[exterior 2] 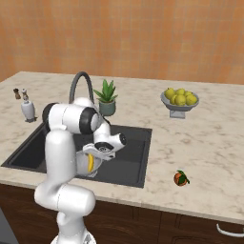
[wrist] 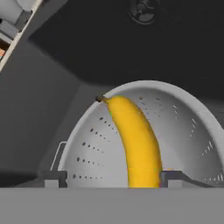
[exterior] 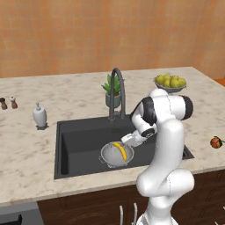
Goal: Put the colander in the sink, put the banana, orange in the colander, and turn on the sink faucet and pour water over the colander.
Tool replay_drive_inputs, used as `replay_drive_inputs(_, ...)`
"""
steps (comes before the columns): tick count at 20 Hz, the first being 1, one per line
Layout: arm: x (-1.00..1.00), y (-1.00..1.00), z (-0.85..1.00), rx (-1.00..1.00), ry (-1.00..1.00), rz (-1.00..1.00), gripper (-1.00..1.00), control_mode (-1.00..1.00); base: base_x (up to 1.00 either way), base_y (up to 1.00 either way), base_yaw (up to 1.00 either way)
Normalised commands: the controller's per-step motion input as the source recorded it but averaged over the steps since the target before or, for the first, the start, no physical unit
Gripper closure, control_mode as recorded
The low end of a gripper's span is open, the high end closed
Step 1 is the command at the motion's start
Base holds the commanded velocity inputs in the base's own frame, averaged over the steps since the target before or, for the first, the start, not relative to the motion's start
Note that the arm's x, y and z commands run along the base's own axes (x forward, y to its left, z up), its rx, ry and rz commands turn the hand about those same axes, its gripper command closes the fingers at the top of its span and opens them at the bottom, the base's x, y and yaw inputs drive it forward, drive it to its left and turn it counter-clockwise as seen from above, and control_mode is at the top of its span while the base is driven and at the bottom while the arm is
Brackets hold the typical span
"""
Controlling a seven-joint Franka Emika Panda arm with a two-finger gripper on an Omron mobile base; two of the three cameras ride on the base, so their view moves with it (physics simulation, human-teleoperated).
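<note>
banana just dropped into the colander, orange still to fetch

the colander sits in the sink, near its front edge and below the faucet. the banana lies inside it, resting against the bowl's wall, and the gripper hangs right above with its fingers spread to either side of the fruit, open and not pinching it. so the banana step looks finished. the orange is on the counter to the right of the sink, well apart from the arm, so the next move calls for lifting clear of the bowl, swinging right and coming down over that small round fruit with the jaws wide. the tap has yet to be turned on.
</note>
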Motion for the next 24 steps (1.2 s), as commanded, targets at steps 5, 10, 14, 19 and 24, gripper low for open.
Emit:
replay_drive_inputs(5, -0.09, -0.02, 0.84, 0.0, -0.11, 0.0, -1.0, -1.0, 0.0, 0.0, 0.0)
replay_drive_inputs(10, -0.19, -0.61, 1.0, -0.04, -0.02, 0.0, -1.0, -1.0, 0.0, 0.0, 0.0)
replay_drive_inputs(14, -0.37, -0.92, 0.89, -0.16, 0.0, 0.0, -1.0, -1.0, 0.0, 0.0, 0.0)
replay_drive_inputs(19, -0.53, -1.0, 0.82, -0.19, 0.01, -0.03, -1.0, -1.0, 0.0, 0.0, 0.0)
replay_drive_inputs(24, -0.66, -1.0, 0.51, -0.2, 0.09, -0.11, -1.0, -1.0, 0.0, 0.0, 0.0)
